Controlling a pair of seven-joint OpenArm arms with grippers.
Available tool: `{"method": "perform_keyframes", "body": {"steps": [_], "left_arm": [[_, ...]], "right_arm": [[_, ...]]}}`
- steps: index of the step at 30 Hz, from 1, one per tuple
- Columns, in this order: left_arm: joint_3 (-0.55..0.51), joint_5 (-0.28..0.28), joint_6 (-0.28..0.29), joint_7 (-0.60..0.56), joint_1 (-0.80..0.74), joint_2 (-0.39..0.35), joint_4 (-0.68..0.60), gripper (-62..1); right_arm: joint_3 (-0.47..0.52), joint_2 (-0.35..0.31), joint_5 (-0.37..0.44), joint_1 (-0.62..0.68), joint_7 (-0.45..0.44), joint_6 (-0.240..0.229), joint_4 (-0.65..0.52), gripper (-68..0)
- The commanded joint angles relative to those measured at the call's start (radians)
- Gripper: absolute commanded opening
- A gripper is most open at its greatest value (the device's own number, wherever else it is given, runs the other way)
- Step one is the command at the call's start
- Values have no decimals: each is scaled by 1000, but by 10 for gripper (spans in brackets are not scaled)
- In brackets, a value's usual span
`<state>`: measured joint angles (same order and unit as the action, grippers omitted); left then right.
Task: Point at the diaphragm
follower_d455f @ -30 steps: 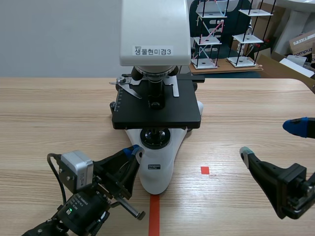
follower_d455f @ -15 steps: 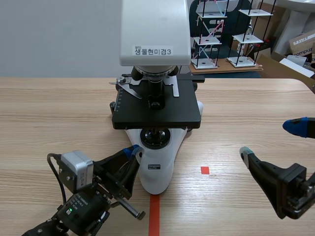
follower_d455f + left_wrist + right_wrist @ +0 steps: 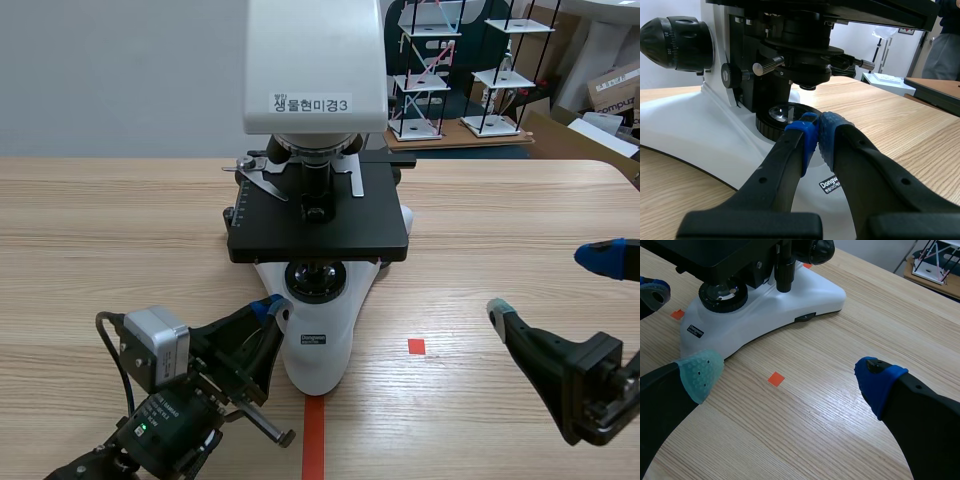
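A light wooden table (image 3: 120,230) runs across the scene view, with white-and-black shelf models (image 3: 430,70) behind it at the upper right. At the centre stands a large white-and-black microscope (image 3: 316,70). At the lower right, the right gripper (image 3: 550,285) has its fingers spread wide with nothing between them, well apart from the microscope. At the lower left, the left gripper (image 3: 817,134) has its blue pads pressed together on nothing, low over the white base. The black diaphragm assembly (image 3: 805,65) sits under the stage, just ahead of and above those tips, apart from them. The round lamp lens (image 3: 782,114) lies beneath it.
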<state>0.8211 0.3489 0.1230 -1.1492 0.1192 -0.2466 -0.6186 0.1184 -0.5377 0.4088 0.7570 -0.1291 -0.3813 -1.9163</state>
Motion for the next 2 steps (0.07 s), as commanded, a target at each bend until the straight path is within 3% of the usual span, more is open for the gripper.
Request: {"method": "perform_keyframes", "body": {"steps": [1, 2], "left_arm": [[-4, 0, -2, -10, 0, 5, -13, -565], [-4, 0, -2, -10, 0, 5, -13, -565]], "right_arm": [[2, -2, 7, -9, -15, -1, -6, -97], [2, -2, 7, -9, -15, -1, -6, -97]]}}
